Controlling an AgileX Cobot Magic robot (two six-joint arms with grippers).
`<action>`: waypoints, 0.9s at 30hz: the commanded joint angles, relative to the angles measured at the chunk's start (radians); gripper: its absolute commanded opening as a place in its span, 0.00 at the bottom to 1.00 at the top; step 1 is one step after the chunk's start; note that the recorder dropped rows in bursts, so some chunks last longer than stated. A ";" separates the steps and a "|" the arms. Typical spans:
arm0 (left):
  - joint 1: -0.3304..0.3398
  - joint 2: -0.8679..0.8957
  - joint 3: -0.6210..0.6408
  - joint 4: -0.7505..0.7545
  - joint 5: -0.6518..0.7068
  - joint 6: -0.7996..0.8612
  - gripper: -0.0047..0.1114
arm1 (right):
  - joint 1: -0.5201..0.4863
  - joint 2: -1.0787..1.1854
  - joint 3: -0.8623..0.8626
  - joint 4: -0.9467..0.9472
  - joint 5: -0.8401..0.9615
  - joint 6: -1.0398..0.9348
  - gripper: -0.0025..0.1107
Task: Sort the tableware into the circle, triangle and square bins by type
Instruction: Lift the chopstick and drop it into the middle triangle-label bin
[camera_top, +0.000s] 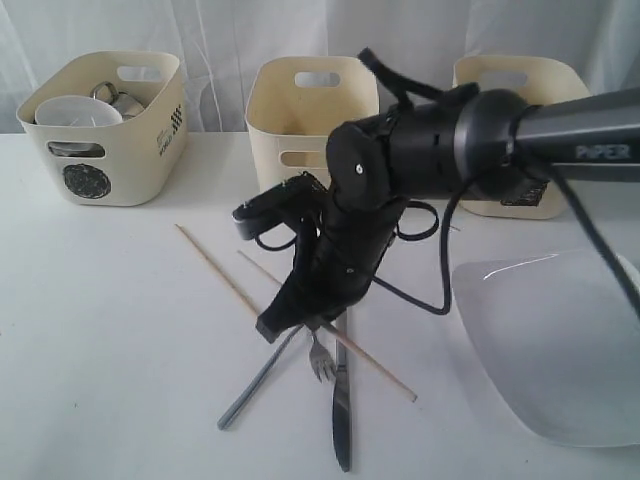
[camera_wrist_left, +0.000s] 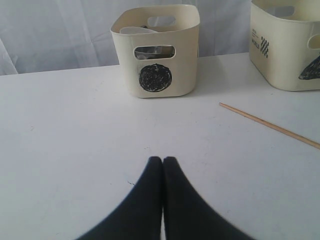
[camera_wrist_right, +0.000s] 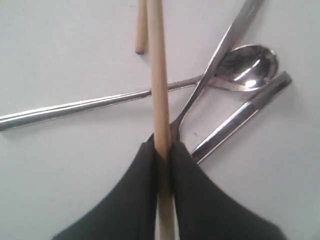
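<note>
Chopstick one (camera_wrist_right: 159, 75) sits pinched in the right jaws; chopstick two (camera_wrist_right: 141, 25) lies beyond their tips. One spoon (camera_wrist_right: 247, 65), one fork (camera_top: 320, 365) and one knife (camera_top: 342, 420) cross beneath. Only the left wrist view shows the left jaws, pressed together, holding nothing.

place: robot lab setup
surface: plain white table (camera_top: 100, 330)
backdrop: white curtain (camera_top: 220, 30) along its far edge

We list: "PIPER" on the grey cylindrical arm link (camera_top: 600, 135); a black scribbled circle (camera_top: 88, 181) on the cream plastic bin (camera_top: 125, 160) (side print illegible).
</note>
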 joint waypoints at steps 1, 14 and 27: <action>-0.006 -0.004 0.003 -0.012 0.001 0.002 0.04 | 0.014 -0.137 -0.002 -0.020 -0.045 0.013 0.02; -0.006 -0.004 0.003 -0.012 0.001 0.002 0.04 | -0.188 -0.193 -0.002 -0.038 -0.611 0.358 0.02; -0.006 -0.004 0.003 -0.012 0.001 0.002 0.04 | -0.320 -0.026 -0.184 -0.008 -0.881 0.480 0.02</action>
